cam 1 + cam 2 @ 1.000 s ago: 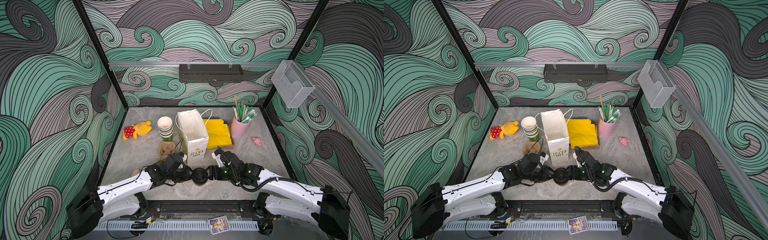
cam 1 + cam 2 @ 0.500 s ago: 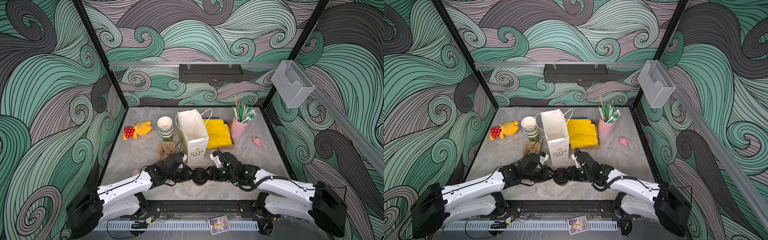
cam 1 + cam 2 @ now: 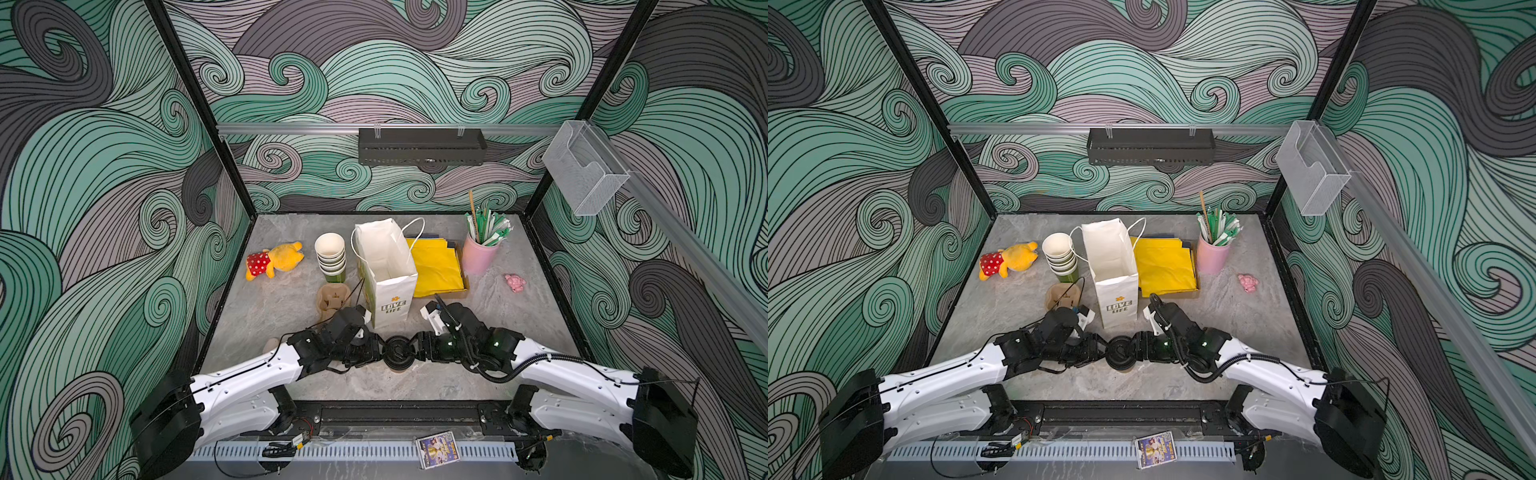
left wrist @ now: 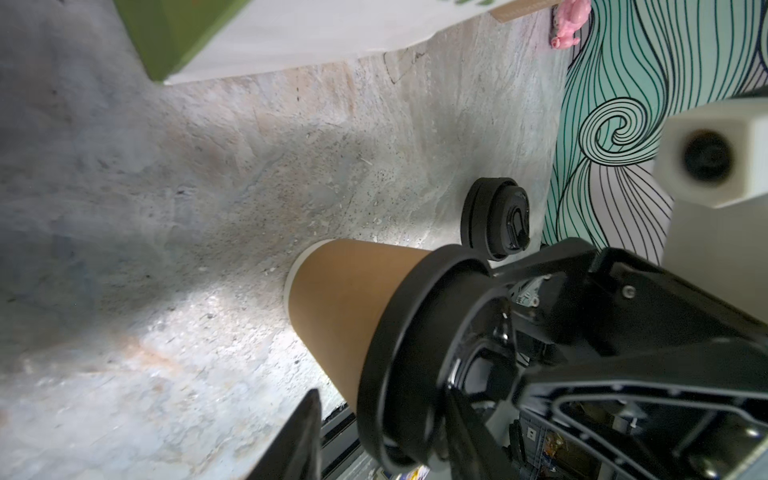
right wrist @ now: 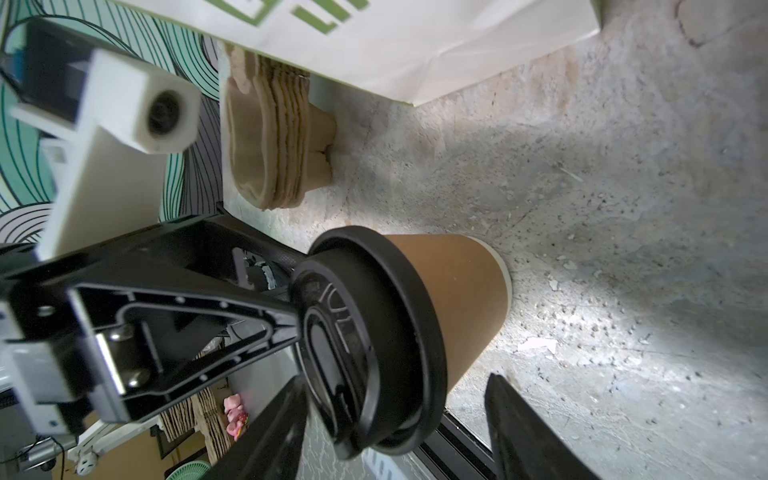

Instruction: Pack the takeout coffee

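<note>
**As my two pincers meet at one lidded cup**

Although both top views show my left pincer (image 3: 376,354) and my right pincer (image 3: 417,353) reaching in from either side, their black fingers merge there with the black sip lid (image 3: 398,352). Contact therefore cannot be read from above. The tan-brown takeout coffee cup (image 5: 453,291) stands upright on the table (image 3: 270,324) at front centre. It is just in front of the white paper bag (image 3: 388,270), not inside it.

Right wrist view: my right pincer is released. Its fingers (image 5: 525,428) stand spread, both cut off by the picture's edge. The lid end of the cup lies between them, and a strip of bare table shows between one finger and the cup wall. Whether the other finger touches the lid I cannot tell. My left pincer's frame reaches to the lid's top and rim.

Left wrist view: both of my left pincer's fingers (image 4: 301,436) show, blurred and cropped, one close beside the cup wall. Its contact is unclear, but this pincer is released.

Beyond the cup a loose black lid (image 4: 494,218) stands on the table; whether it is single or nested is unclear. The bag's corner shows at the top of the picture. A pink figure (image 4: 567,12) is clipped by the picture's edge.
</note>
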Available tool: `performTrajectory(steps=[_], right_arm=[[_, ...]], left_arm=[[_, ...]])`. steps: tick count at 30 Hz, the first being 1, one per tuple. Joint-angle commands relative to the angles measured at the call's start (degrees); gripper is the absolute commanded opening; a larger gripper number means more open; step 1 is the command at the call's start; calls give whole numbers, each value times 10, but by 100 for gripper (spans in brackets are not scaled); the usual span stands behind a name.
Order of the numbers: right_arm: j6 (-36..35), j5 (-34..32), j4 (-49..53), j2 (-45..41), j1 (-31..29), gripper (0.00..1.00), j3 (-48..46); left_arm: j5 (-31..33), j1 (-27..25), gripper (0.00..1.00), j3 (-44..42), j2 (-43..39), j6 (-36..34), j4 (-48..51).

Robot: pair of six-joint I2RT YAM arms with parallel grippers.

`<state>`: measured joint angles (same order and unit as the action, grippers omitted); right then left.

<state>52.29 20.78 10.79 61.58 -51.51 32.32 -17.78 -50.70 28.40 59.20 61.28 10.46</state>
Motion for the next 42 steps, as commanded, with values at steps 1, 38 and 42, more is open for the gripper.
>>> performTrajectory(steps=[1,38,42], right_arm=[[-13,-12,33,-12,2,71,20],[-32,5,53,20,4,64,34],[-30,4,50,23,4,63,32]], left_arm=[[23,5,54,18,-11,-4,55],[-63,5,37,10,-39,-8,41],[-65,6,32,16,-17,-14,42]])
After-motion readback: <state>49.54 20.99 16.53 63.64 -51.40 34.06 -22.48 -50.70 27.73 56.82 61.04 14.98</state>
